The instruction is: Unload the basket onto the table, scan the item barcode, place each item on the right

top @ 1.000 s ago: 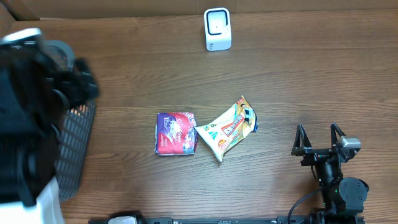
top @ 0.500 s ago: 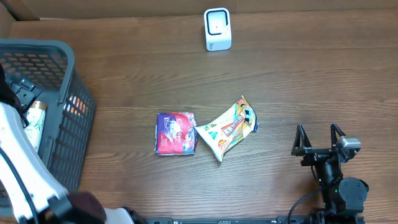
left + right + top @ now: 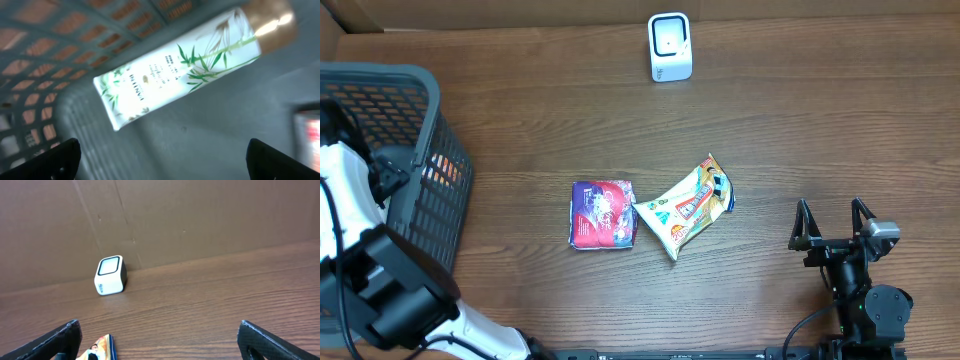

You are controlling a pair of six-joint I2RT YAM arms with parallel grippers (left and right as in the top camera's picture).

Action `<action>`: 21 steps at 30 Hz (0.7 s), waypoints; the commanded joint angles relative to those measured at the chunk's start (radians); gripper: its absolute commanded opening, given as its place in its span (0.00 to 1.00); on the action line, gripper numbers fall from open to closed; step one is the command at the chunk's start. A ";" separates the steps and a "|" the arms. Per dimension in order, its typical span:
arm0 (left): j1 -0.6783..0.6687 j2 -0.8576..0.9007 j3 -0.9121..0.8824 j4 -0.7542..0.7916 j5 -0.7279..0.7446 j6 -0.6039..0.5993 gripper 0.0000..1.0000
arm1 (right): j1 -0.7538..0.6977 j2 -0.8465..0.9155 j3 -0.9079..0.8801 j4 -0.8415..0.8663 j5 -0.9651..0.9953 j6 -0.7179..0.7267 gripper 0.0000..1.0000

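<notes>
The left gripper [image 3: 167, 162] hangs wide open, apparently pointing downward; the right gripper [image 3: 832, 228] is held above the table, jaws spread.

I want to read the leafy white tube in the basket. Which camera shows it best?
The left wrist camera: the tube fills the picture, lying on the basket floor, leaf print and brown cap plain. From overhead the left arm hides it; the right wrist camera faces the table instead.

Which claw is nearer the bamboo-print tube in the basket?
Left. The left claw hangs open inside the basket, just over the tube; the right claw sits open far across the table.
</notes>
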 commanded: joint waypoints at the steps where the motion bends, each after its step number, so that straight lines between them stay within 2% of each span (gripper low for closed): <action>1: 0.003 0.060 -0.039 0.022 -0.025 0.087 0.98 | -0.002 -0.007 -0.010 0.004 0.010 -0.008 1.00; 5: 0.003 0.129 -0.047 0.051 0.047 0.145 0.98 | -0.002 -0.007 -0.010 0.004 0.010 -0.008 1.00; 15: 0.002 0.277 -0.047 0.053 0.140 0.147 0.93 | -0.002 -0.007 -0.010 0.004 0.010 -0.008 1.00; 21: 0.002 0.296 -0.066 0.050 0.145 0.154 0.93 | -0.002 -0.007 -0.010 0.004 0.010 -0.008 1.00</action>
